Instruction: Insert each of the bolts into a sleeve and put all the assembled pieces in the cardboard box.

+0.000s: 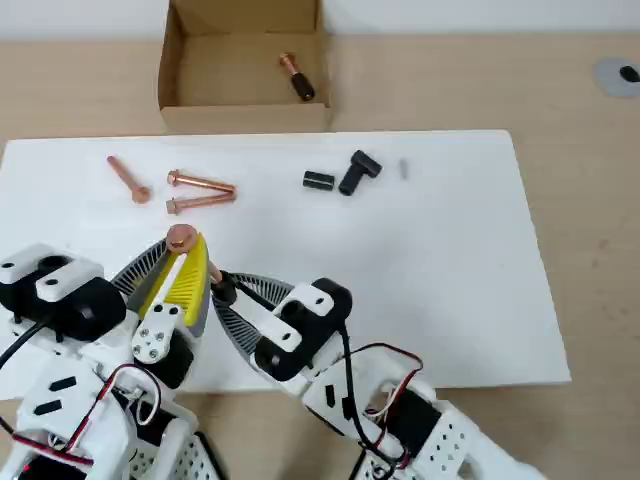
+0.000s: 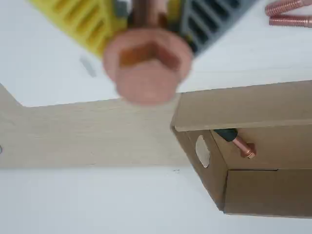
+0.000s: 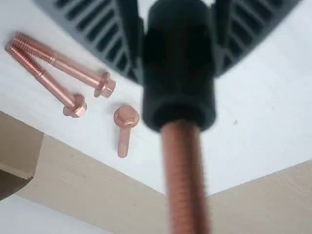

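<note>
The left gripper (image 1: 186,256), which has one yellow finger, clamps a copper flange bolt (image 2: 148,63) just behind its hexagonal head. The right gripper (image 3: 178,29) clamps a black cylindrical sleeve (image 3: 179,78), and the bolt's threaded shank enters the sleeve. Both parts sit over the near portion of the white mat (image 1: 450,280). Farther out, three loose bolts (image 1: 200,183) lie on the left arm's side and three loose sleeves (image 1: 318,181) lie mid-mat, with bare mat beyond them on the right arm's side. Past the far edge, the cardboard box (image 1: 245,118) holds one assembled piece (image 1: 297,77).
</note>
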Available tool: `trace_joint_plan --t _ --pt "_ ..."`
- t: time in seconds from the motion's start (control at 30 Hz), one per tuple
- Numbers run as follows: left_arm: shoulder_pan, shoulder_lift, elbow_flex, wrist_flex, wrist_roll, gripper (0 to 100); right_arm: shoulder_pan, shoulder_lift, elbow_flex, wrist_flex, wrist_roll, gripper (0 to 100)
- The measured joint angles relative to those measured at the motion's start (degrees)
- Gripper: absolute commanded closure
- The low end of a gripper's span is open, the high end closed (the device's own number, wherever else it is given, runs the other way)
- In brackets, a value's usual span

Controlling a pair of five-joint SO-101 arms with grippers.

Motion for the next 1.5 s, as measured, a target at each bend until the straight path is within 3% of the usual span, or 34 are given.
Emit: trace_joint_plan --t 0.83,1.07,1.33,1.5 --pt "1.0 -0.2 5.1 0.0 1.2 99 0.0 0.1 0.1 0.1 0.0 98.9" --pt "7.6 0.0 5.2 6.3 1.0 99 0.2 0.1 0.1 0.1 -0.1 98.9" --pt "8.4 -0.1 5.0 9.6 -2.2 99 0.1 0.0 0.1 0.1 -0.1 98.9" --pt "8.5 -0.2 4.9 13.0 -5.1 91 -0.3 0.0 0.1 0.1 -0.1 98.9"
